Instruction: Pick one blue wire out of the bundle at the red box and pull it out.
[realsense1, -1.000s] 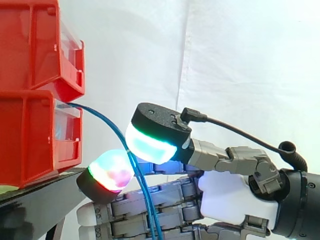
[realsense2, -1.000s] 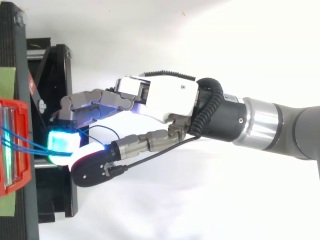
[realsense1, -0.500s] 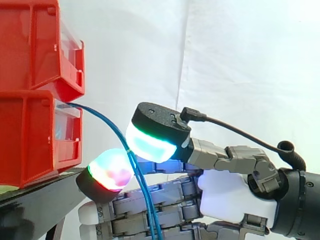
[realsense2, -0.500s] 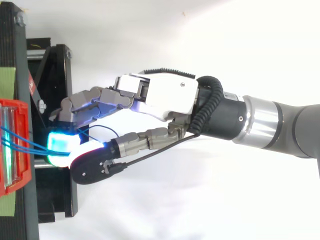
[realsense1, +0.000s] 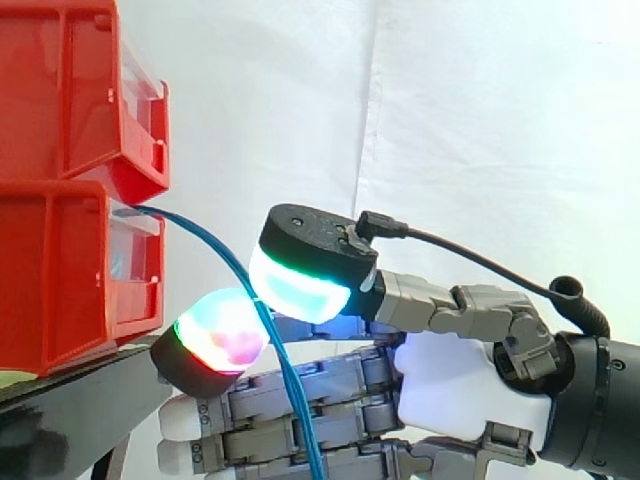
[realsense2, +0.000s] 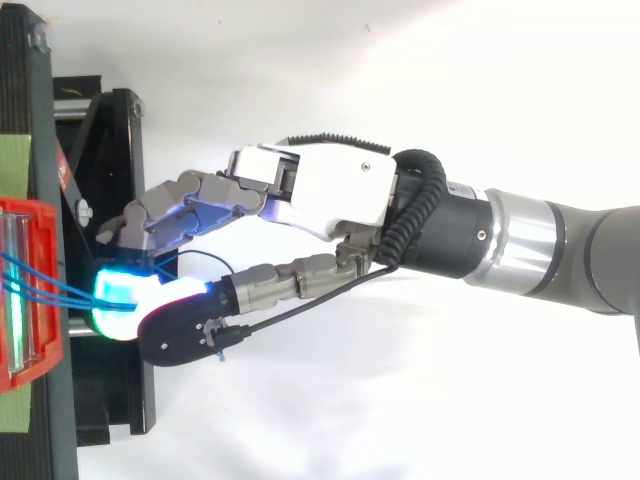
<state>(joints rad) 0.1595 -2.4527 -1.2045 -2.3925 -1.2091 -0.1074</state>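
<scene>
Fingers (realsense1: 215, 345) of the hand (realsense1: 470, 390) pinch several blue wires (realsense1: 215, 245) just off the red box (realsense1: 60, 270). Grasp looks made; the wires' far ends sit in the box, so the pull-out remains.

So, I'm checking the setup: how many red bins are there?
2, stacked: the upper bin sits on the lower bin, where the blue wires come out. More may lie beyond the view's edge.

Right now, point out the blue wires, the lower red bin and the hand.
blue wires (realsense1: 200, 233): side view, free span between bin and hand.
lower red bin (realsense1: 60, 270): side view, its side wall.
hand (realsense1: 455, 385): side view, white palm.
</scene>
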